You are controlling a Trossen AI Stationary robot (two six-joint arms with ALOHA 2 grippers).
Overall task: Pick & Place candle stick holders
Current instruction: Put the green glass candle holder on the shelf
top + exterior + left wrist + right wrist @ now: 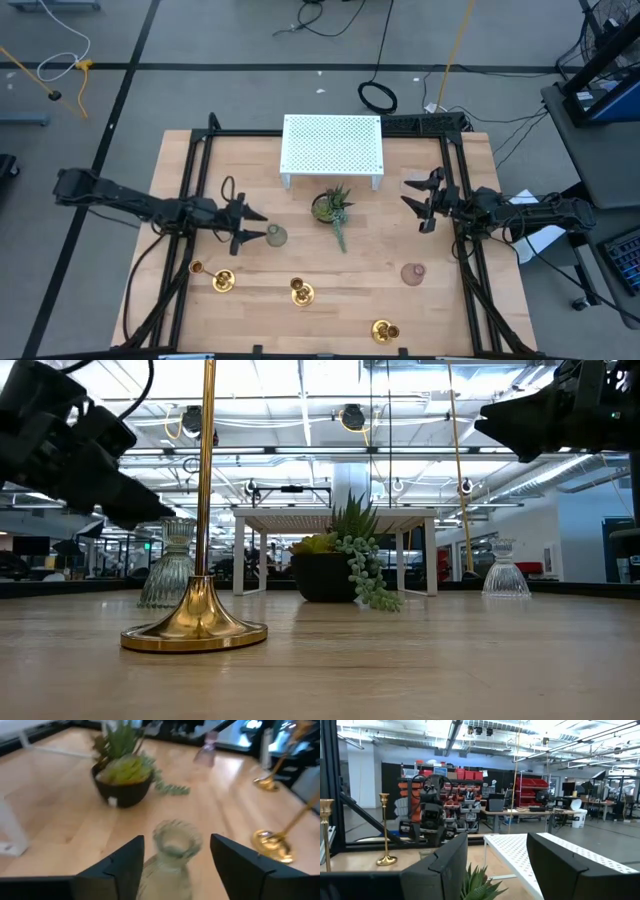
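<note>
Low view sets one brass candlestick [196, 622] nearest; the others stand along the table's front edge, ungripped; left gripper [252, 226], fingers apart, brackets a green glass holder [171, 851], which it could topple; right gripper [428, 199] waits open near the white rack [333, 145].

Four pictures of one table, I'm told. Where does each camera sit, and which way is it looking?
High view: overhead, straight down on the table; both arms show.
Low view: at tabletop height, level across at a gold candlestick and the plant.
Left wrist view: on the left arm, past the open left gripper at a green glass holder.
Right wrist view: on the right arm, past the open right gripper toward the white stand.
All four views show the plant.
</note>
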